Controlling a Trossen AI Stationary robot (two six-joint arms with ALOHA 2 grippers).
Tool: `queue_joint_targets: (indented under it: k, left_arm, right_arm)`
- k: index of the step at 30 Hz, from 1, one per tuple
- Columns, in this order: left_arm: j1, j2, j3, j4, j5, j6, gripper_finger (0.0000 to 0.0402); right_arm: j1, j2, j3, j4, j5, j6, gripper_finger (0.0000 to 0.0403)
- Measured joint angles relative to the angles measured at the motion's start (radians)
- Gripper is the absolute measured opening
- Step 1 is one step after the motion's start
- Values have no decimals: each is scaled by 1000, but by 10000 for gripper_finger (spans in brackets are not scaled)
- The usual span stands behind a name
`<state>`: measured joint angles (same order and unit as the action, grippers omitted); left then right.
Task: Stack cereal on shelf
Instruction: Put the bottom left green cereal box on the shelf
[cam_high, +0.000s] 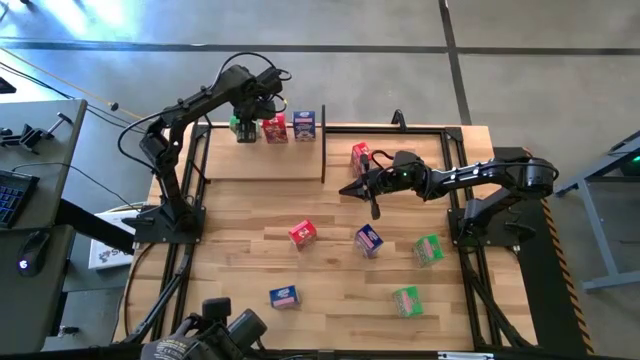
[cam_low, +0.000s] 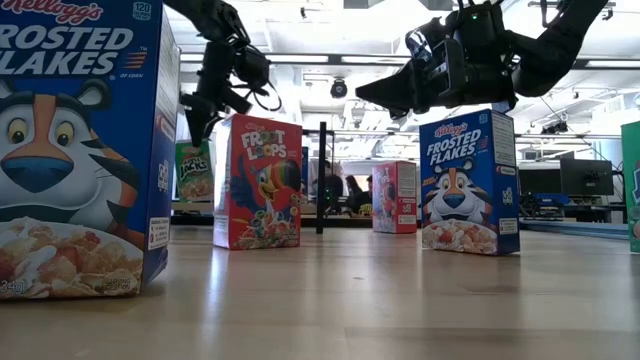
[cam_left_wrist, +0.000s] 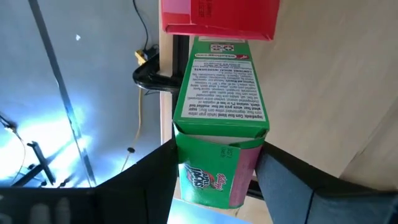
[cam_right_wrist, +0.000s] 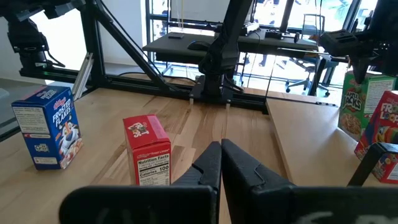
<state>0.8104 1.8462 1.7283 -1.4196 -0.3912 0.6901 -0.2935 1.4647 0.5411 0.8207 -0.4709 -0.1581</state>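
On the shelf (cam_high: 265, 160) at the table's far left, three cereal boxes stand in a row on their bases: green (cam_high: 236, 124), red (cam_high: 274, 128) and blue (cam_high: 304, 125). My left gripper (cam_high: 245, 133) comes down from above over the green box (cam_left_wrist: 217, 93). It is open (cam_left_wrist: 217, 149), with one finger close on each side of the box's upper part. My right gripper (cam_high: 352, 188) hovers shut (cam_right_wrist: 221, 146) above the table's middle, level and pointing left, with nothing in it. My left gripper's fingers (cam_left_wrist: 155, 180) flank the green box's top end (cam_left_wrist: 214, 134) from above. I cannot tell whether they touch its sides. The box stands upright on the shelf plank.
A black upright divider (cam_high: 323, 150) ends the plank, and another red box (cam_high: 360, 157) stands just right of it. Several loose boxes lie on the tabletop: red (cam_high: 302, 233), blue-purple (cam_high: 368, 240), green (cam_high: 428, 250), green (cam_high: 405, 300), blue (cam_high: 284, 296).
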Motion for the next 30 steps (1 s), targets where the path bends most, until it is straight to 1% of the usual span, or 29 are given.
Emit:
queue_joint_targets:
  k: [6,20,25,30]
  left_arm:
    - [0,0,0,1,47,-29,196]
    - [0,0,0,1,32,-23,196]
    - [0,0,0,5,105,-37,195]
    - [-4,0,0,23,110,-63,184]
  right_arm:
    - [0,0,0,0,0,0,1]
    - [0,0,0,0,0,0,1]
    - [0,0,0,0,0,0,1]
    - [0,0,0,0,0,0,1]
